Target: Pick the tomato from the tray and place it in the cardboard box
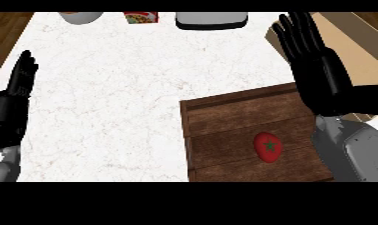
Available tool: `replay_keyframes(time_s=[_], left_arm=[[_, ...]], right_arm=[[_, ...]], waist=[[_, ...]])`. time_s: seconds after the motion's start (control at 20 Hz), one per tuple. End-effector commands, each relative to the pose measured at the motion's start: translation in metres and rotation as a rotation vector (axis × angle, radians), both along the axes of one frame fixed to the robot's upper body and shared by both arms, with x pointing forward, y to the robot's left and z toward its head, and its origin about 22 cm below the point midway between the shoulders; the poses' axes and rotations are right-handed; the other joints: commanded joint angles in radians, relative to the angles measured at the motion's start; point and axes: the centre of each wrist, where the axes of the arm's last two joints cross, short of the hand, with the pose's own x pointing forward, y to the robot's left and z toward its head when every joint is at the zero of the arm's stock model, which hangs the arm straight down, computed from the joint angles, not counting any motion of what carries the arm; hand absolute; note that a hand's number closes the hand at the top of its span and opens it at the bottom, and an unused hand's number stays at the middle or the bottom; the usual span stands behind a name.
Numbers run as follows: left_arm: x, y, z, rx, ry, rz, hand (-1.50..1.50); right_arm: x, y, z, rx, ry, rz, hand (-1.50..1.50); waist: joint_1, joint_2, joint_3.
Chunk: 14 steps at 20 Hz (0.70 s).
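Partly hidden by the spread right hand, the cardboard box is cut off at right. Tomato is seen on wooden tray, white marble counter beneath; left hand is held open.

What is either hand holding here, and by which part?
Nothing. The right hand and the left hand are both open with straight fingers; the tomato lies untouched on the tray.

The tomato lies on the tray, left of the cardboard box.
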Motion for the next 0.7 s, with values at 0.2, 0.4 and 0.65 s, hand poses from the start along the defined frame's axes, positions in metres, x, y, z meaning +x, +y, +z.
replay_keyframes(time_s=[0.2,0.4,0.65], left_arm=[[-0.001,-0.019,-0.008,-0.286,0.199,-0.078,0.0],[-0.014,-0.022,-0.018,-0.427,0.298,-0.083,0.0],[-0.015,-0.017,0.003,-0.447,0.308,-0.1,0.0]], right_arm=[[-0.006,-0.053,-0.015,-0.196,0.081,0.36,-1.5],[-0.021,-0.106,-0.041,-0.208,-0.155,0.005,-1.5],[-0.035,-0.146,-0.041,-0.217,-0.376,0.211,-1.5]], waist=[[0.032,0.007,-0.01],[0.012,-0.001,-0.008],[0.027,-0.003,-0.01]])
